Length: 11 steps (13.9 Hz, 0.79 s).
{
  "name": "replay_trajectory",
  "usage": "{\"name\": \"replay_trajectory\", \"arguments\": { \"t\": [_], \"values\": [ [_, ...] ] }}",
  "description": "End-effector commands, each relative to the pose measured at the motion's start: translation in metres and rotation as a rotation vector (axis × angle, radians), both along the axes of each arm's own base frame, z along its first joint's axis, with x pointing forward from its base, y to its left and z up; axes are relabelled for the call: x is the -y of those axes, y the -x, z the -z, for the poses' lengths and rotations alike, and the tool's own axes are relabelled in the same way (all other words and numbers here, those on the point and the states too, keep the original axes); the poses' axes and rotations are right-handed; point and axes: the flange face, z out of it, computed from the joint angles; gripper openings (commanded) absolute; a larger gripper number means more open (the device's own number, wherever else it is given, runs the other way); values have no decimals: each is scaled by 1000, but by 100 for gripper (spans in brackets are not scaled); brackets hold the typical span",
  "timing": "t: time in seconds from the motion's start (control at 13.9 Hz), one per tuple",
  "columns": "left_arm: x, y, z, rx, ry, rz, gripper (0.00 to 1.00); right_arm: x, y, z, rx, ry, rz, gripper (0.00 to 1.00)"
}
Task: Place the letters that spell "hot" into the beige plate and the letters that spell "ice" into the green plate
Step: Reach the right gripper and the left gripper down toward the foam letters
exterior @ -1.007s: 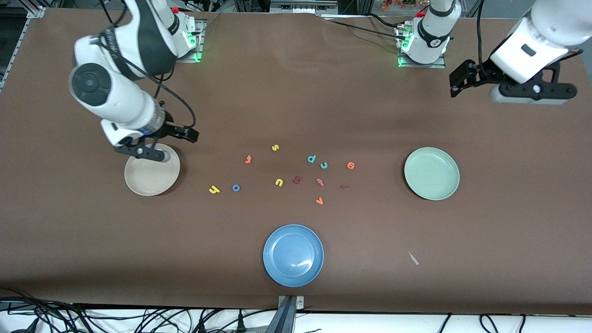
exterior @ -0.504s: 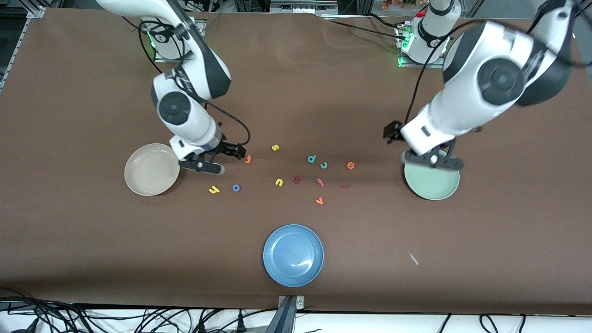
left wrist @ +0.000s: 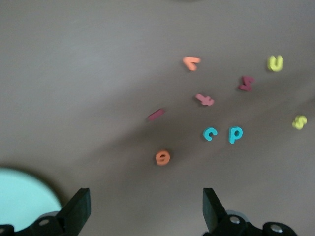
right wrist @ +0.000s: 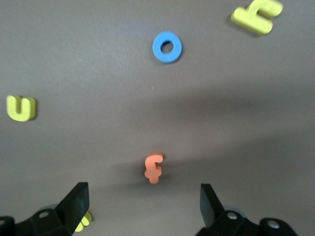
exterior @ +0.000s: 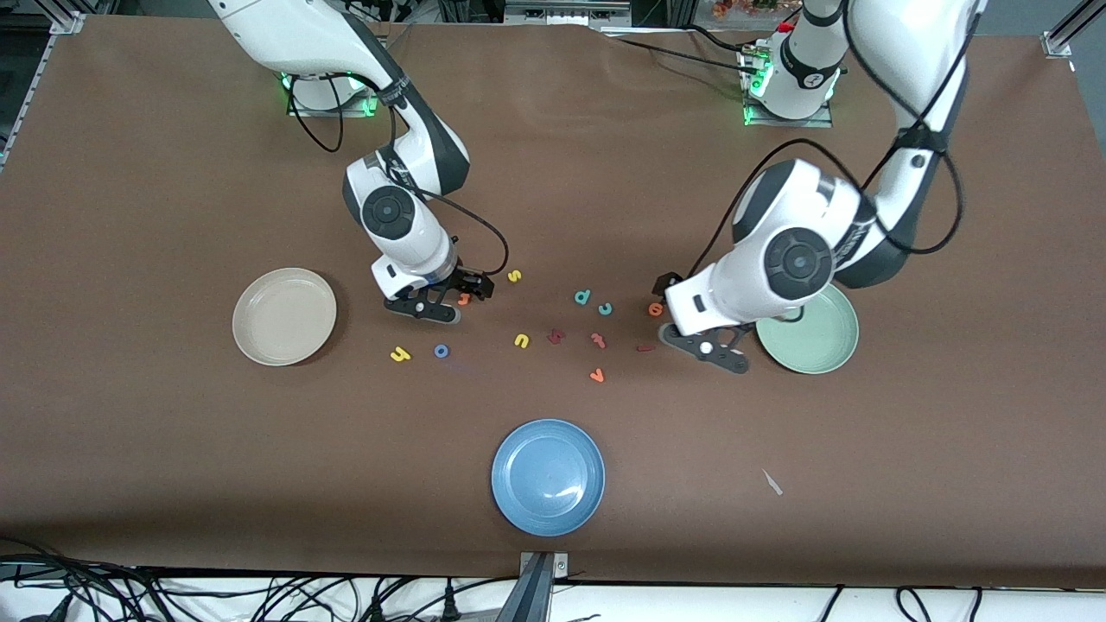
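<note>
I see the right gripper (exterior: 423, 307) open over the desk (exterior: 173, 449), just above the orange "t" (right wrist: 154, 167), with the blue "o" (exterior: 441, 351) and yellow "h" (exterior: 399, 354) nearer the front camera and the empty beige plate (exterior: 284, 316) close by. The left gripper (exterior: 706, 349) is open beside the orange "e" (exterior: 656, 308), dark red "i" (exterior: 645, 348) and teal "c" (exterior: 605, 308), next to the empty green plate (exterior: 821, 345)

Even, bright light from above falls on the tabletop (exterior: 173, 449), soft shadows lie under both arms, a small glare shines in the blue plate (exterior: 548, 477), and the wrist views are slightly blurred.
</note>
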Motion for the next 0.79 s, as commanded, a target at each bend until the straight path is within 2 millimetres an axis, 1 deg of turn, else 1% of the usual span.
{"name": "replay_trajectory", "arguments": {
  "t": [0.0, 0.07, 0.14, 0.29, 0.36, 0.43, 0.5, 0.58, 0.65, 0.72],
  "values": [
    [2, -17, 34, 41, 41, 227, 100, -2, 2, 13, -9, 2, 10, 96],
    [4, -20, 49, 55, 60, 285, 100, -6, 5, 17, -13, 4, 2, 95],
    [6, -23, 64, 71, 80, 336, 100, -5, 4, 17, -13, 4, 2, 95],
    [8, -30, 89, 126, 117, 454, 100, -4, 2, 17, -10, 3, 5, 90],
    [7, -29, 104, 116, 130, 514, 100, -5, 3, 21, -16, 5, 4, 88],
    [7, -27, 113, 109, 138, 561, 99, -4, 2, 26, -20, 7, 6, 86],
    [12, -24, 122, 105, 144, 584, 95, -6, 1, 30, -24, 7, 3, 84],
    [26, -21, 126, 125, 147, 590, 89, -7, -2, 30, -20, 6, 3, 81],
    [31, -21, 137, 146, 149, 587, 85, -8, -3, 32, -20, 4, 2, 81],
    [33, -22, 141, 164, 152, 594, 75, -8, -3, 34, -22, 6, 1, 78]
  ]
}}
